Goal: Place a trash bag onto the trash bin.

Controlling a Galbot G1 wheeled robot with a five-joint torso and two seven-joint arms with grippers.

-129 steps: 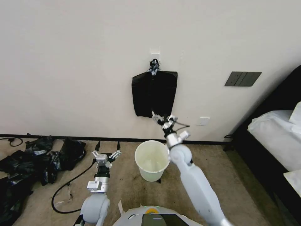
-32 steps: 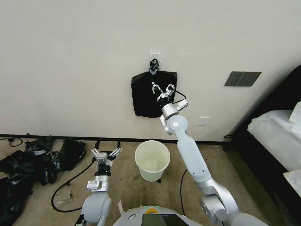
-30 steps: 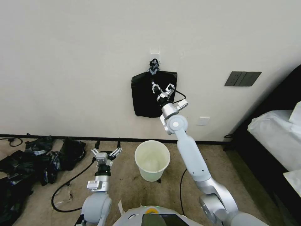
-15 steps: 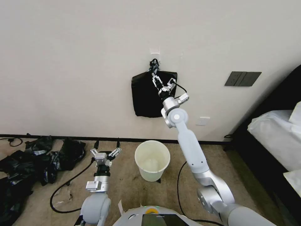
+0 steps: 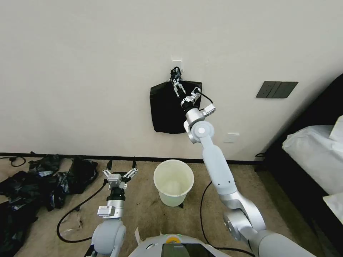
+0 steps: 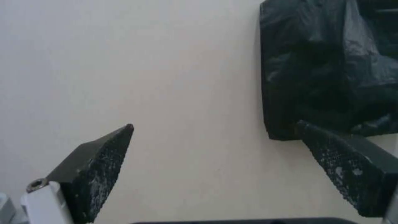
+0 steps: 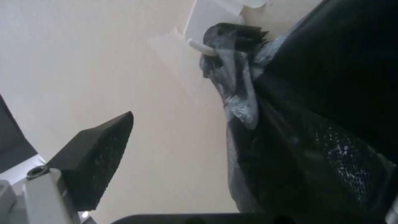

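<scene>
The white trash bin stands open on the carpet by the wall. Black trash bags are in view. Above the bin, a flat black bundle hangs by its knotted top from a white wall hook. My right gripper is raised to the bundle's upper edge, just below the knot, and is open. In the right wrist view the knot and the hook lie ahead of the open right gripper. My left gripper is open, well above the carpet left of the bin, facing the wall and the bundle.
A heap of black bags lies on the floor at the left. A black cable curls near the left arm. A dark wall plate and a white socket are on the wall. A bed stands at the right.
My right gripper has climbed from the bundle's lower edge, just above the bin, up its front to the top near the knot. The left arm has stayed put.
</scene>
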